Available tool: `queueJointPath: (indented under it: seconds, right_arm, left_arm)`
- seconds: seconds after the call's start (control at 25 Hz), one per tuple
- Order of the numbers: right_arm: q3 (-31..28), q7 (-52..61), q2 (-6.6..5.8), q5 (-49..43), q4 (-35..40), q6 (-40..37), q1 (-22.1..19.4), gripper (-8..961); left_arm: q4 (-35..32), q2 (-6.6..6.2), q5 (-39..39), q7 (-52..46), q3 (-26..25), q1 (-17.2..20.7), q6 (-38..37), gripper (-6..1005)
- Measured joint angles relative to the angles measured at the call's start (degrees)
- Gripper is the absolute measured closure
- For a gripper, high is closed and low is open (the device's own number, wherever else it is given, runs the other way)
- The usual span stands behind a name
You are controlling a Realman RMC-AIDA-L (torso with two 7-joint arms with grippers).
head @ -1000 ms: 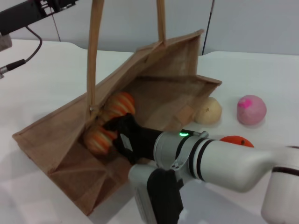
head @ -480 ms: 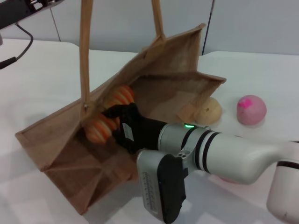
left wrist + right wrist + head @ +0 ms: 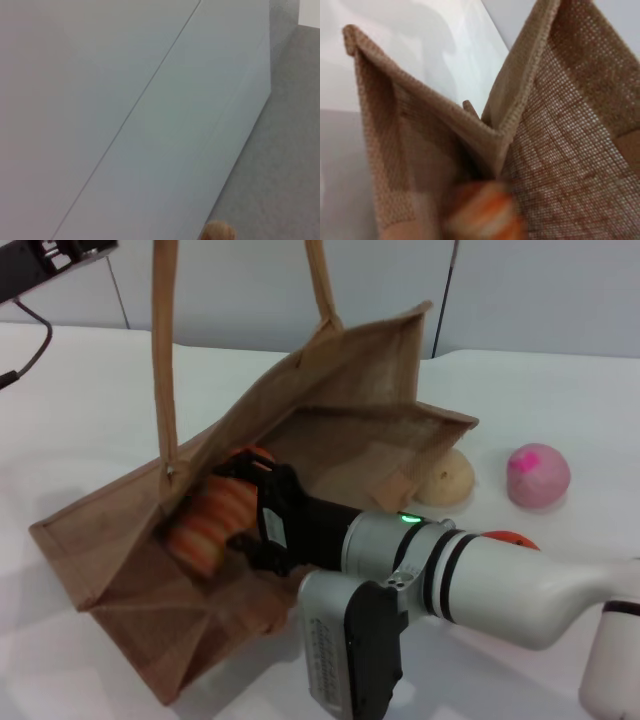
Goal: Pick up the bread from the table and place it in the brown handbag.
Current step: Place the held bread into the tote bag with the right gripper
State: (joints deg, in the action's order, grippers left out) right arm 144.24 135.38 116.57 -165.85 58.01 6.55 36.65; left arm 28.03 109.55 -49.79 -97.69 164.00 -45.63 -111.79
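The brown handbag [image 3: 350,410] lies tilted on the white table [image 3: 90,410], mouth open toward me, its two handles [image 3: 162,360] pulled up out of the top of the head view. My right gripper [image 3: 245,510] reaches into the mouth with its black fingers spread. The orange and cream striped bread [image 3: 208,522] is inside the bag just past the fingertips, blurred by motion. It also shows in the right wrist view [image 3: 482,212], low between the bag's walls [image 3: 560,130]. My left arm [image 3: 50,262] is at the top left, near the handles.
On the table right of the bag are a pale cream bun [image 3: 447,478] and a pink ball [image 3: 538,474]. An orange fruit [image 3: 505,538] peeks from behind my right forearm [image 3: 480,585], which crosses the front right. A cable [image 3: 30,350] hangs at the far left.
The handles and the left arm have shifted left. The right gripper's fingers have spread, and the bread has slid lower and farther left inside the bag.
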Motion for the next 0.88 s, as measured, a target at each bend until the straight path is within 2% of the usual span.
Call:
queueJointPath:
  seconds: [0.04,0.28,0.52,0.72,0.88]
  right_arm:
    - [-0.22,-0.52,-0.02,0.0,0.37,0.01,-0.53,141]
    - [-4.26,-7.81,-0.25,0.06,5.69,0.28,-7.29,51]
    - [-7.8,-9.56,-0.46,0.05,7.63,3.02,-11.68,52]
    - [-12.76,-10.14,-0.55,0.41,8.2,7.7,-16.5,54]
    - [-16.01,-9.8,-0.63,6.26,6.83,17.32,-20.3,55]
  left_arm:
    - [0.0,-0.03,-0.3,0.04,0.0,0.3,0.05,878]
    - [0.1,-0.35,-1.88,0.77,0.0,2.0,0.29,878]
    - [0.05,-0.38,-2.48,2.77,-0.04,3.59,1.17,878]
    - [-0.3,0.87,-2.59,6.18,-0.24,4.6,5.24,879]
    - [-0.41,2.13,-2.68,8.8,-0.41,5.41,10.07,878]
